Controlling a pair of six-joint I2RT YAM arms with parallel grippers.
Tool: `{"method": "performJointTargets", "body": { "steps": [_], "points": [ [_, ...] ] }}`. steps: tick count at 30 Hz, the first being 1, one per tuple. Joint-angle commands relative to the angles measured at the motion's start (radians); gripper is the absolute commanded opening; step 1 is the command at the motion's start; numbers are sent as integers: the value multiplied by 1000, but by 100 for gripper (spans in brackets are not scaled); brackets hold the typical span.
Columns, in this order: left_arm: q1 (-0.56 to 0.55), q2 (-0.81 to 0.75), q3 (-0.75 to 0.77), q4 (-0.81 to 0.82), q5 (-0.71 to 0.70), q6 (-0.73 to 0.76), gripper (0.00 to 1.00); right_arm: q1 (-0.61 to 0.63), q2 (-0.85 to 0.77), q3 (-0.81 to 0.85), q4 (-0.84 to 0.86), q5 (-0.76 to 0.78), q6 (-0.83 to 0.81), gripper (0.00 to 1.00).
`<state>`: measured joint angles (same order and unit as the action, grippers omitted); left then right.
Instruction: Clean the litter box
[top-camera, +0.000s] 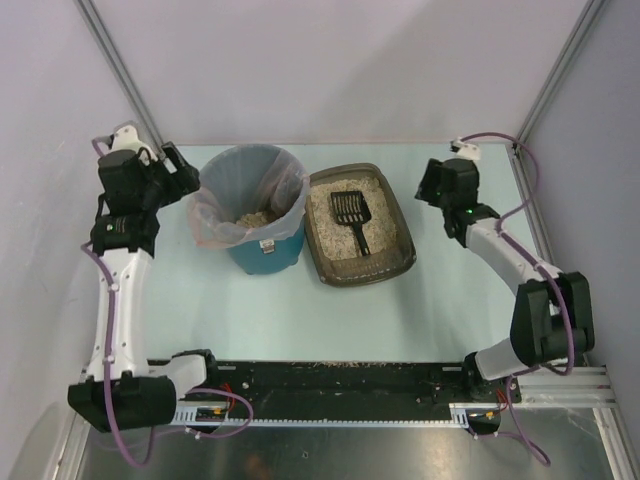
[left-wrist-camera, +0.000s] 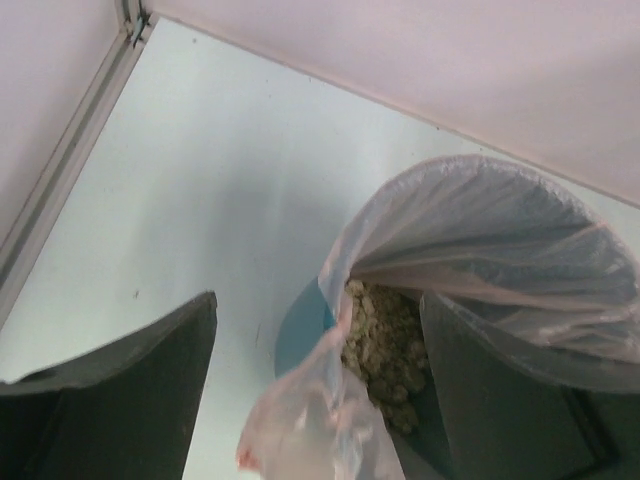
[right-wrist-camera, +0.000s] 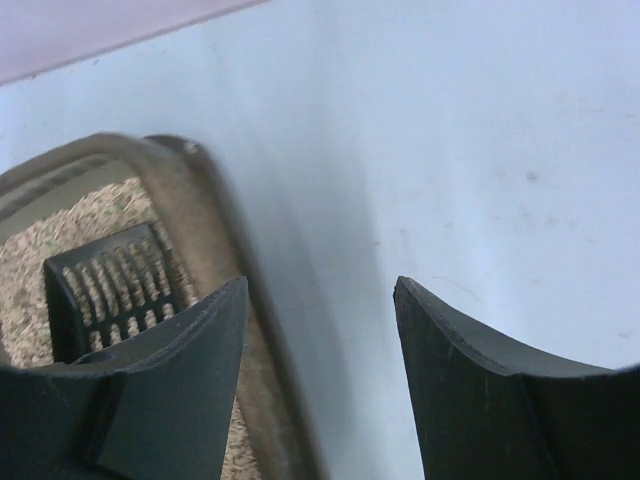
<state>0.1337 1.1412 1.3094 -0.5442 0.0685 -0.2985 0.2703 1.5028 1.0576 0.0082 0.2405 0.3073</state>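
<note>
The litter box sits mid-table, just right of the lined teal bin. A black scoop lies on its granules, and the bin holds clumped litter. The left gripper is at the bin's rim and the right gripper is beside the box, both with jaws apart and empty.

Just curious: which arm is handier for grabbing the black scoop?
Right. The open right gripper hangs beside the grey-brown plastic litter box holding the black slotted scoop; the left gripper is at the round teal bin.
</note>
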Motion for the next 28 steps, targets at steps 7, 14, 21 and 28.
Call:
{"method": "performJointTargets", "body": {
  "steps": [7,14,21,28],
  "points": [
    [6,-251,-71,-5,-50,-47,100,-49,-436,-125,58,132,-51,64],
    [4,-373,-122,-5,-99,-4,100,-43,-653,-291,181,155,-140,66],
    [6,-419,-162,-5,-50,-4,100,-43,-707,-324,130,137,-146,66],
    [6,-406,-165,-11,-7,13,100,-46,-710,-329,127,143,-160,67]
  ]
}}
